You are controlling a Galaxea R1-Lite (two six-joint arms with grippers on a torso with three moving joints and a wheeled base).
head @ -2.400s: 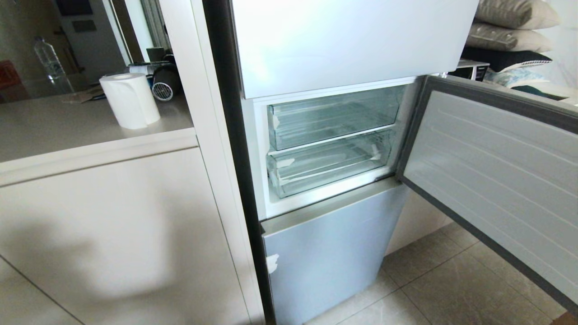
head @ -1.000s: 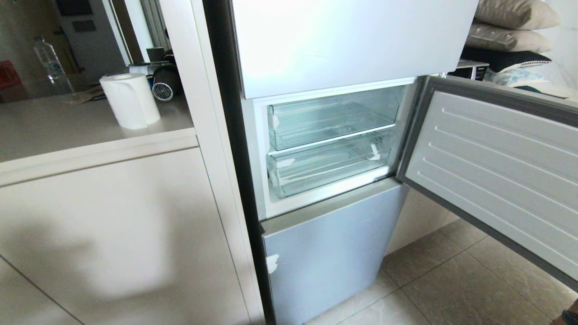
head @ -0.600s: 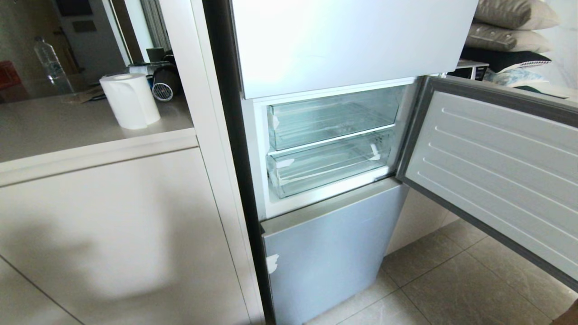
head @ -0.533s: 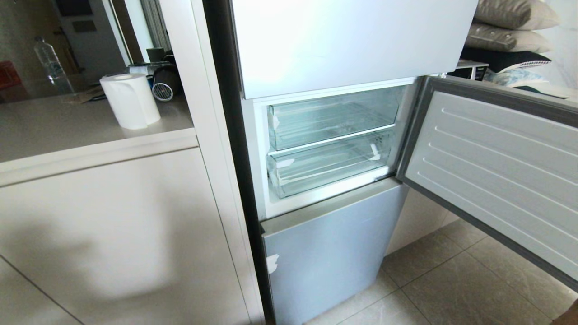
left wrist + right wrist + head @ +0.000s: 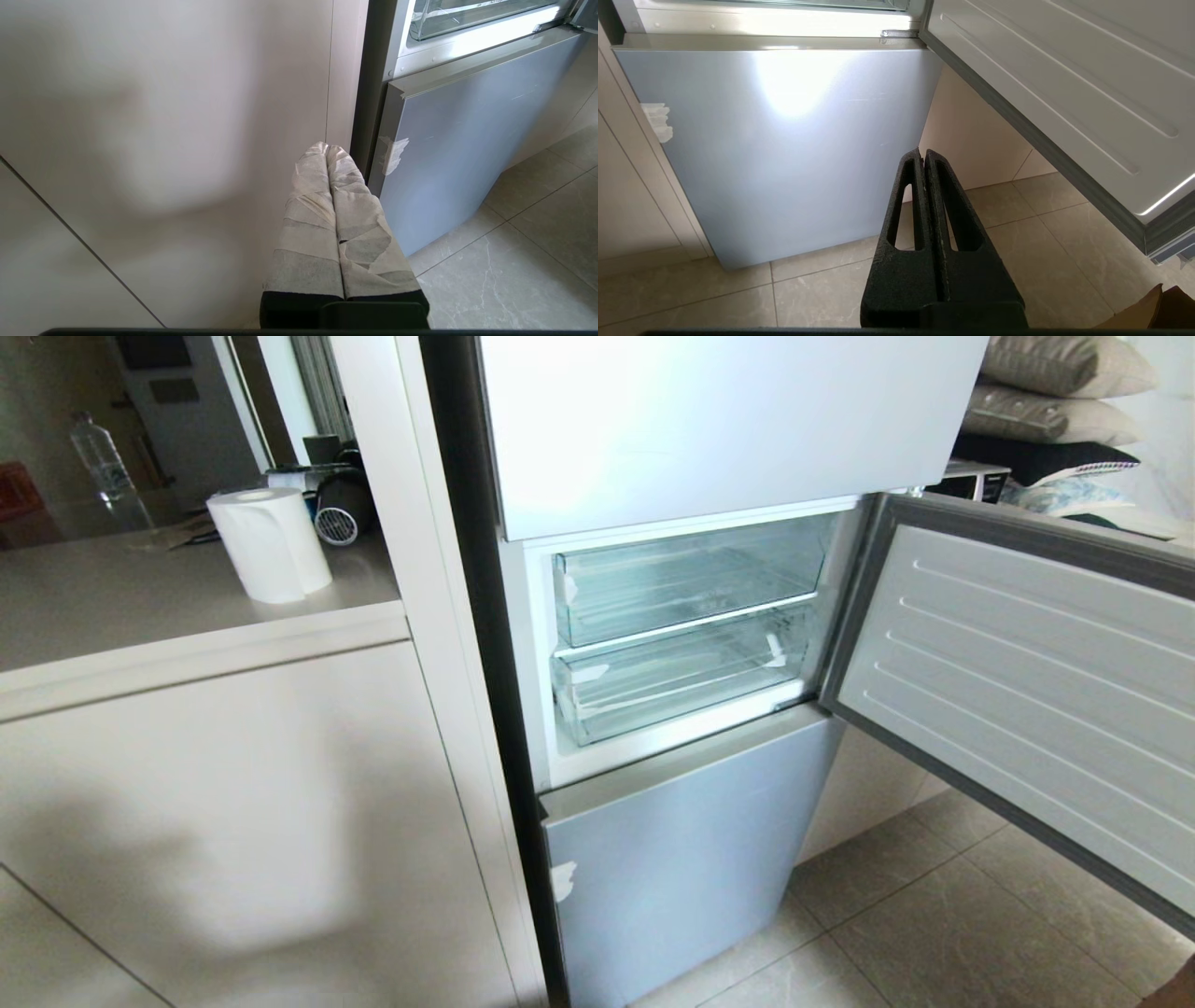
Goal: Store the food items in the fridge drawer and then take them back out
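Note:
The fridge's middle compartment stands open, and two clear plastic fridge drawers sit stacked inside it, an upper one (image 5: 691, 581) and a lower one (image 5: 674, 677). Both are pushed in, and I see nothing in them. The food items are out of view. Neither gripper shows in the head view. My left gripper (image 5: 327, 147), wrapped in white tape, is shut and empty, low beside the pale cabinet panel (image 5: 163, 140) left of the fridge. My black right gripper (image 5: 922, 151) is shut and empty, low in front of the blue-grey lower door panel (image 5: 784, 149).
The compartment's door (image 5: 1027, 691) hangs open to the right, over the tiled floor (image 5: 934, 933). To the left, a counter (image 5: 140, 616) carries a paper roll (image 5: 269, 543) and a bottle (image 5: 98, 457). A brown box corner (image 5: 1162, 308) lies on the floor by the door.
The open door swung slightly and has come to rest. A dark piece at the head view's lower right corner has dropped out of sight. The drawers are unchanged.

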